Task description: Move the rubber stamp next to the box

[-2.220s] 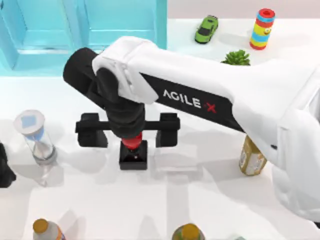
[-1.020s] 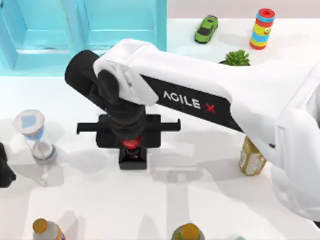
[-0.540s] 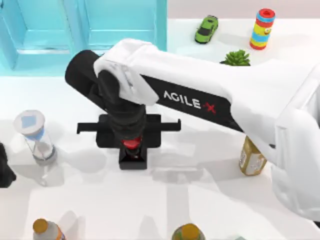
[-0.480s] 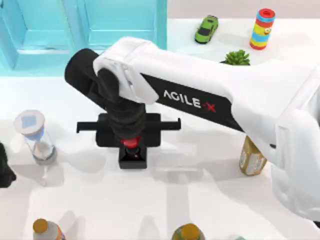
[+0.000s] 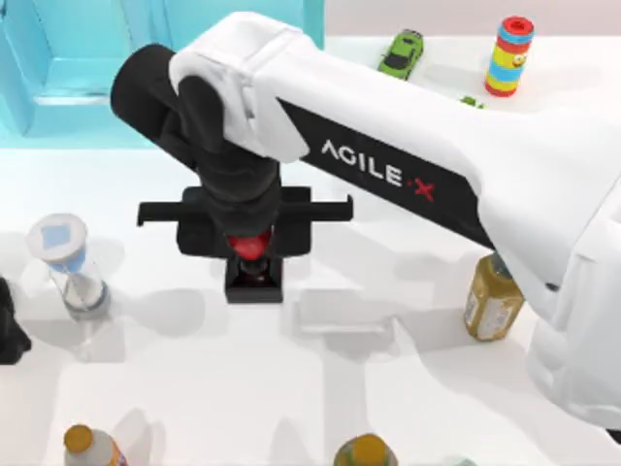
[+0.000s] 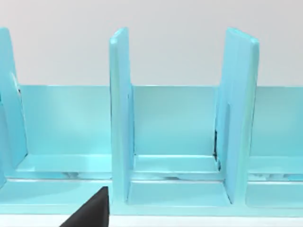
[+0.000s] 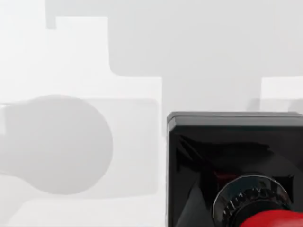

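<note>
Clearly the stamp (image 5: 253, 275) is a compact, rigid thing — a black square base with a glossy red knob on top — and it should be light enough that weight is no worry; the slick, rounded knob is the concern, since a pinch high on its curve could squirt it out or tip the base. Taking it low on the knob, near the dark ribbed collar seen in the right wrist view (image 7: 251, 196), looks the safer hold. The right gripper (image 5: 244, 231) stands directly over the stamp, its jaws drawn in close around the red knob and apparently pinching it. In the top view the stamp sits in front of the box (image 5: 92, 58), apart from it, with the arm's wrist between the two. Whether the base has left the table (image 5: 388, 388) I cannot tell. The box is a turquoise piece with upright dividers, and the left wrist view looks straight into it (image 6: 170, 123). An hourglass (image 5: 66, 262) stands on the stamp's left, farther from the box. The left gripper (image 5: 10, 330) is parked left of the hourglass — its jaw state cannot be made out.
</note>
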Robot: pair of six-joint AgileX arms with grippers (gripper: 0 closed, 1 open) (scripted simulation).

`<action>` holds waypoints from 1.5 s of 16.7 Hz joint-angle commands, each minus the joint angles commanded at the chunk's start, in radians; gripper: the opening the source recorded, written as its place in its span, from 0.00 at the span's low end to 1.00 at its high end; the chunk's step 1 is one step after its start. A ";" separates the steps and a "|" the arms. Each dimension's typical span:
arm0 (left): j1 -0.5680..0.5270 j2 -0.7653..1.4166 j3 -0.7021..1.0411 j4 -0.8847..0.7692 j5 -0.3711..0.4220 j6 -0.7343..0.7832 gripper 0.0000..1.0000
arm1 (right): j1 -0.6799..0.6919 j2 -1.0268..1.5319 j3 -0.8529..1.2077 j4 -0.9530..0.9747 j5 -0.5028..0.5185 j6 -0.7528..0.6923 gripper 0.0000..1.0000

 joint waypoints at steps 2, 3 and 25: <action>0.000 0.000 0.000 0.000 0.000 0.000 1.00 | 0.000 0.000 0.003 -0.003 0.000 0.000 0.00; 0.000 0.000 0.000 0.000 0.000 0.000 1.00 | 0.000 0.000 0.003 -0.003 0.000 0.000 0.00; 0.000 0.000 0.000 0.000 0.000 0.000 1.00 | -0.590 -0.618 -0.650 0.103 -0.107 -0.579 0.00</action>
